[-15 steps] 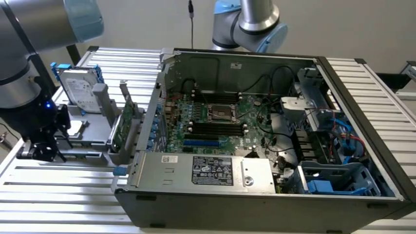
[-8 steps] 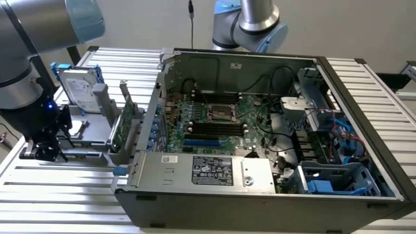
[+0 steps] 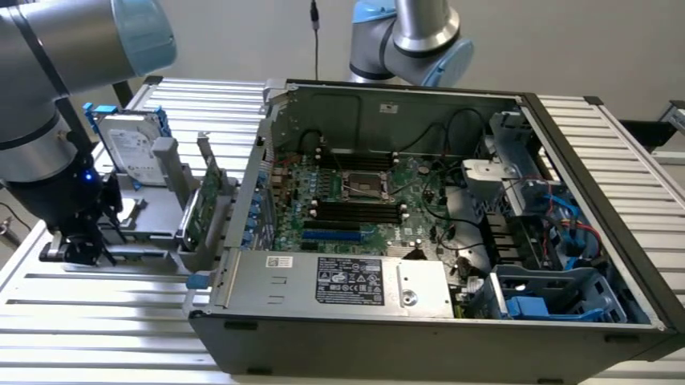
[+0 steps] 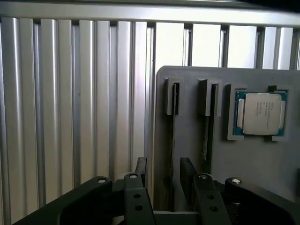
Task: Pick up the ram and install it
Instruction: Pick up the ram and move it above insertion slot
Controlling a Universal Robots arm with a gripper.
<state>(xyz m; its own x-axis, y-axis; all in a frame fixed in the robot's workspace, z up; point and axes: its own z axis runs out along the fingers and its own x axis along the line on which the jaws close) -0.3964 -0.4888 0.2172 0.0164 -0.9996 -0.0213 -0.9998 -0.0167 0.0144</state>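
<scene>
My gripper (image 4: 164, 165) is open, hanging low over the grey parts holder (image 4: 187, 75). One ram (image 4: 175, 101) stands on edge in a holder slot as a thin dark stick, running back between my two black fingers (image 4: 140, 165), apart from both. A second thin stick (image 4: 209, 122) stands in the neighbouring slot. In the exterior view my gripper (image 3: 79, 245) is at the holder's near end, on the exterior view's left of the open computer case (image 3: 599, 241). The motherboard (image 3: 418, 180) lies inside the case, with black memory slots (image 3: 357, 212) beside its processor socket.
A processor chip (image 4: 261, 114) lies in a holder pocket beyond the sticks. A silver hard drive with blue rails (image 3: 131, 148) and a green expansion card (image 3: 204, 200) stand upright in the holder. The ribbed aluminium table (image 3: 107, 305) lies all round. A second arm (image 3: 412, 36) stands behind the case.
</scene>
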